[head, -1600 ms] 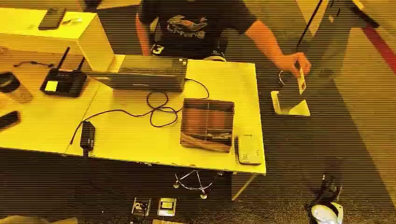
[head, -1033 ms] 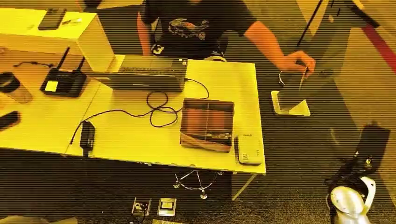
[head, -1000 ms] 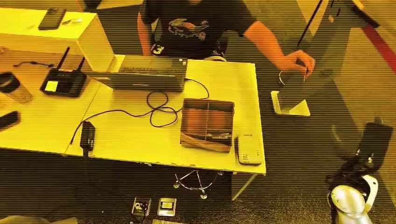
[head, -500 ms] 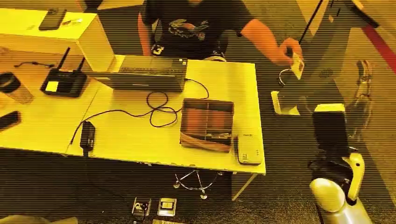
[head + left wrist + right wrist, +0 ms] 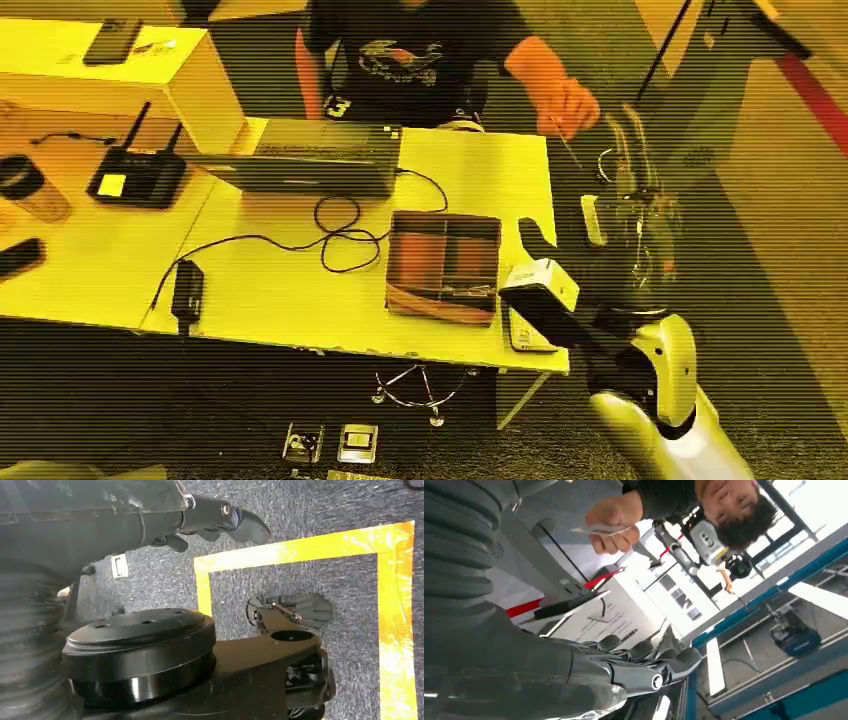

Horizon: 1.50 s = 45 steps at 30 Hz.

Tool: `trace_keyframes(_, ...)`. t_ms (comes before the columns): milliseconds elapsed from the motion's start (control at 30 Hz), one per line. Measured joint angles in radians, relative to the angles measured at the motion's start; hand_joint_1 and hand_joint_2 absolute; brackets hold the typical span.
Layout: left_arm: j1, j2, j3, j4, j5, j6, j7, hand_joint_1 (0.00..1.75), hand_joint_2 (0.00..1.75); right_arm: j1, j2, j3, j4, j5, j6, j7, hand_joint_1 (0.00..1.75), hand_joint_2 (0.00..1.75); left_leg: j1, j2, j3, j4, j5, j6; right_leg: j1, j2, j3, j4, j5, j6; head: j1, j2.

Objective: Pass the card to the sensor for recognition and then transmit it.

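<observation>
The right hand [image 5: 628,150], raised at the head view's right, reaches empty with dark fingers loosely spread. Just upper left, a person's hand [image 5: 563,103] offers the thin flat card [image 5: 600,529]. Taking it comes next, likely a fine pinch on its slim edge. The left hand [image 5: 220,520] hangs empty over grey carpet.
</observation>
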Motion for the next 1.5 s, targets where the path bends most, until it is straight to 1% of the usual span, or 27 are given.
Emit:
trace_keyframes(100,-0.004,-0.001,-0.010,0.000,-0.007,0.000,0.003,0.00,1.75,-0.022,0.016,0.043,0.035,-0.037,0.027,0.002,0.00,1.75,0.000,0.000,0.000,0.000,0.000,0.000,0.000,0.000,0.000,0.000,0.000,0.000,0.000,0.000)
trace_keyframes(167,-0.004,-0.001,-0.011,0.000,-0.010,0.000,0.006,0.00,1.75,-0.036,0.024,0.054,0.055,-0.063,0.050,0.004,0.00,1.75,0.000,-0.001,-0.001,0.000,0.001,0.000,0.000,-0.002,0.000,0.000,0.000,0.000,0.000,0.000)
trace_keyframes(267,-0.006,-0.001,-0.016,-0.001,-0.022,-0.002,0.017,0.00,1.75,-0.075,0.034,0.075,0.116,-0.113,0.090,0.024,0.00,1.75,0.000,-0.001,-0.001,0.000,0.001,0.000,0.000,-0.002,0.000,0.000,0.000,0.000,0.000,0.000)
trace_keyframes(367,-0.010,-0.001,-0.018,-0.002,-0.033,-0.005,0.033,0.00,1.75,-0.101,0.042,0.087,0.188,-0.165,0.097,0.029,0.00,1.75,0.000,-0.002,-0.001,0.000,0.001,0.000,0.000,-0.004,0.000,0.000,0.000,0.000,0.000,0.000)
trace_keyframes(567,-0.015,-0.002,-0.033,-0.002,-0.042,-0.002,0.037,0.00,1.75,-0.163,0.058,0.105,0.372,-0.235,0.054,0.017,0.00,1.75,0.000,-0.002,-0.002,0.000,0.001,0.000,0.000,-0.004,-0.001,0.000,0.000,0.000,0.000,0.000)
trace_keyframes(800,-0.018,-0.005,-0.035,-0.002,-0.048,0.002,0.051,0.00,1.75,-0.209,0.077,0.124,0.552,-0.239,0.014,0.014,0.00,1.75,0.000,-0.002,-0.002,0.000,0.001,0.000,0.000,-0.004,-0.001,0.000,0.000,0.000,0.000,0.000)
trace_keyframes(967,-0.020,-0.006,-0.039,-0.002,-0.049,0.003,0.052,0.00,1.75,-0.236,0.092,0.130,0.648,-0.240,-0.017,0.003,0.00,1.75,0.000,-0.002,-0.002,0.000,0.001,0.000,0.000,-0.004,-0.001,0.000,0.000,0.000,0.000,0.000)
trace_keyframes(1200,-0.021,-0.007,-0.040,-0.002,-0.049,0.006,0.052,0.00,1.75,-0.249,0.114,0.131,0.734,-0.256,-0.051,-0.019,0.00,1.75,0.000,-0.002,-0.002,0.000,0.001,0.000,0.000,-0.004,-0.001,0.000,0.000,0.000,0.000,0.000)
trace_keyframes(1433,-0.020,-0.007,-0.040,-0.002,-0.049,0.010,0.049,0.00,1.75,-0.250,0.131,0.131,0.771,-0.267,-0.067,-0.029,0.00,1.75,0.000,-0.002,-0.002,0.000,0.001,0.000,0.000,-0.004,-0.001,0.000,0.000,0.000,0.000,0.000)
trace_keyframes(1467,-0.020,-0.007,-0.040,-0.002,-0.049,0.010,0.049,0.00,1.75,-0.251,0.132,0.131,0.773,-0.267,-0.068,-0.030,0.05,1.75,0.000,-0.002,-0.001,0.000,0.001,0.000,0.000,-0.004,-0.001,0.000,0.000,0.000,0.000,0.000)
trace_keyframes(1500,-0.020,-0.007,-0.040,-0.002,-0.049,0.010,0.049,0.00,1.75,-0.251,0.133,0.131,0.776,-0.267,-0.069,-0.031,0.21,1.75,0.000,-0.002,-0.002,0.000,0.001,0.000,0.000,-0.004,-0.001,0.000,0.000,0.000,0.000,0.000)
